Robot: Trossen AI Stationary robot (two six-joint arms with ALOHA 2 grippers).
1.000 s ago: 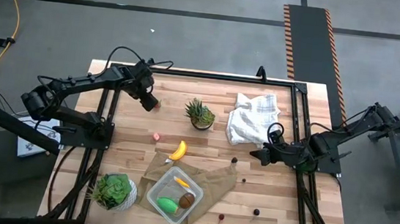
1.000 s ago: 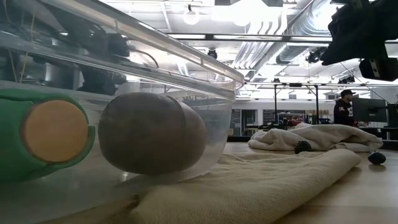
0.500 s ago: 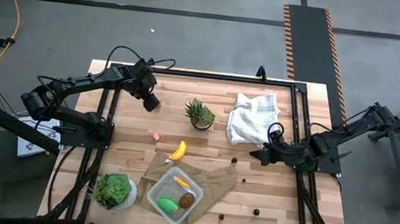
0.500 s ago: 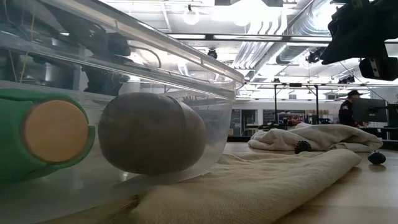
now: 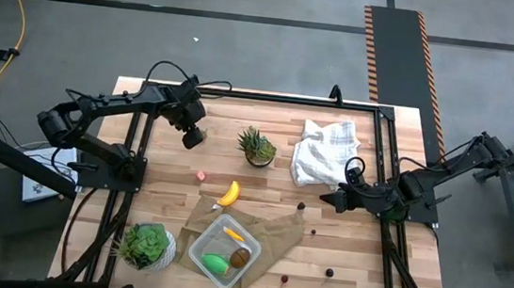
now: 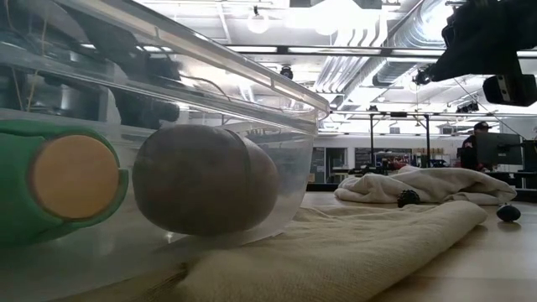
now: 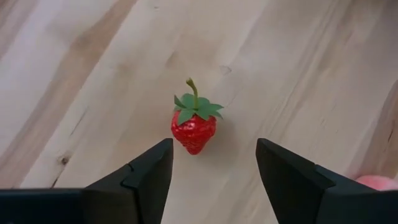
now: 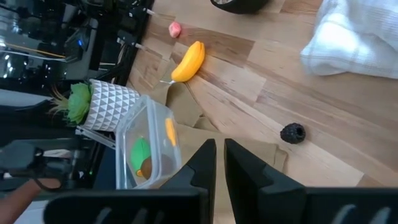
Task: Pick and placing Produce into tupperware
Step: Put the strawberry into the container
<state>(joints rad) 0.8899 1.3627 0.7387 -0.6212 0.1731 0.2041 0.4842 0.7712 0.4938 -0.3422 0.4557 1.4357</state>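
The strawberry (image 7: 193,127) lies on bare wood near the tabletop's far left corner, directly below the left gripper (image 7: 211,168), whose two dark fingers (image 7: 146,177) stand wide apart on either side of it without touching it. In the high view the gripper (image 5: 192,136) hides the berry. Its green stem points away from the fingers and its red tip toward them, so its long axis runs along the gap between them. Nothing lies between the fingers and the berry; a small pink piece (image 5: 201,175) sits nearby, toward the near edge.

The tupperware (image 5: 225,252) rests on a brown cloth close to the middle of the near edge, and already holds a green oval (image 5: 216,263), a brown kiwi (image 5: 240,256) and a yellow-orange piece (image 5: 231,233). The banana (image 5: 229,193) lies just beyond the brown cloth toward the centre, its long axis slanted. A spiky potted plant (image 5: 256,146) stands near the middle of the far half, a white cloth (image 5: 323,150) towards the far right corner, and a leafy plant in a white pot (image 5: 145,245) at the near left corner. Small dark pieces (image 5: 300,205) dot the right half.

The right gripper (image 5: 329,197) waits by the right edge, beside the cloth, fingers (image 8: 202,163) pressed nearly together and empty.
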